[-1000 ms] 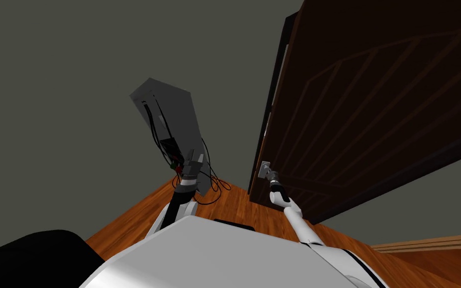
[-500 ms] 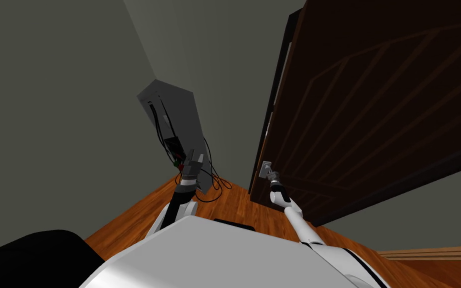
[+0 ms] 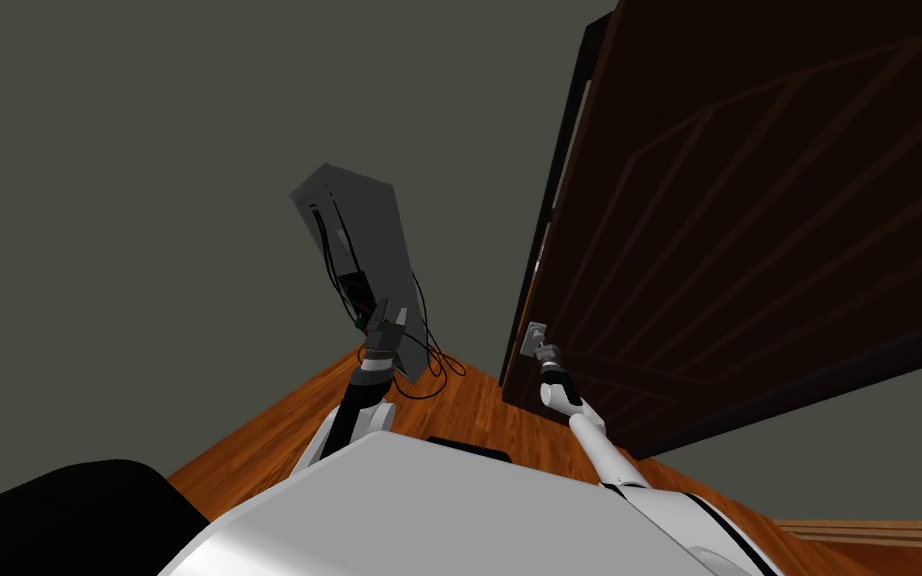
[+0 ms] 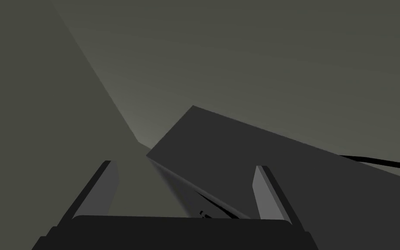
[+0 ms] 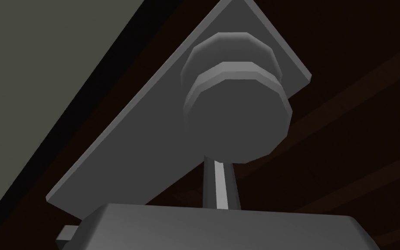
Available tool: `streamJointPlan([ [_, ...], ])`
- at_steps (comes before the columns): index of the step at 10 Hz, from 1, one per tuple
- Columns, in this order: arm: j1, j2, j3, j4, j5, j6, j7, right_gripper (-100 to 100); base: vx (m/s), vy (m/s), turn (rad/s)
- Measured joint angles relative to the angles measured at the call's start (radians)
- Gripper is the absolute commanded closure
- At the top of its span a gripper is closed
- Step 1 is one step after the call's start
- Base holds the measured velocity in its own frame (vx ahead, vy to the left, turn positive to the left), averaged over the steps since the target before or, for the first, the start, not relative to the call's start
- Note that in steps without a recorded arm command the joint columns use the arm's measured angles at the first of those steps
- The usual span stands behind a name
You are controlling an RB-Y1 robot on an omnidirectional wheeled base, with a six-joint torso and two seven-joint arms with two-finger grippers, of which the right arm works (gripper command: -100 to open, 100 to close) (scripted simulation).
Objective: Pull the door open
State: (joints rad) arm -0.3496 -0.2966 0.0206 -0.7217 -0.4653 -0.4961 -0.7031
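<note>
The dark brown door is seen at the right of the head view. Its grey knob is mounted on a grey plate by the door's free edge. The right gripper is held against the knob; whether it is clamped cannot be told. The left gripper is spread wide and empty before a dark grey panel hung with black cables.

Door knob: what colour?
The knob is plain grey, on a grey plate against the dark brown door; clearest in the right wrist view.
</note>
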Motion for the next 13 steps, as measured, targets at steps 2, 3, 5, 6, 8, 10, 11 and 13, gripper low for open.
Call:
streamJointPlan([
  [2,0.0,0.013,0.001,0.001,-0.033,0.005,-0.045,-100,-0.112,-0.044,0.006],
  [3,0.007,0.026,0.003,-0.008,-0.047,0.013,-0.062,-100,-0.111,-0.028,0.037],
  [5,0.005,0.039,0.008,-0.022,-0.069,0.009,-0.098,-100,-0.067,-0.014,0.002],
  [6,0.009,0.048,0.008,-0.047,-0.091,0.014,-0.122,-100,-0.106,-0.047,0.015],
  [8,0.004,0.07,0.009,-0.058,-0.124,0.018,-0.164,-100,-0.088,-0.024,0.007],
  [10,0.001,0.085,0.012,-0.067,-0.155,0.02,-0.208,-100,-0.085,-0.034,0.012],
  [11,0.002,0.095,0.013,-0.078,-0.173,0.024,-0.232,-100,-0.089,-0.029,0.011],
  [13,0.002,0.114,0.016,-0.092,-0.208,0.028,-0.28,-100,-0.093,-0.03,0.011],
])
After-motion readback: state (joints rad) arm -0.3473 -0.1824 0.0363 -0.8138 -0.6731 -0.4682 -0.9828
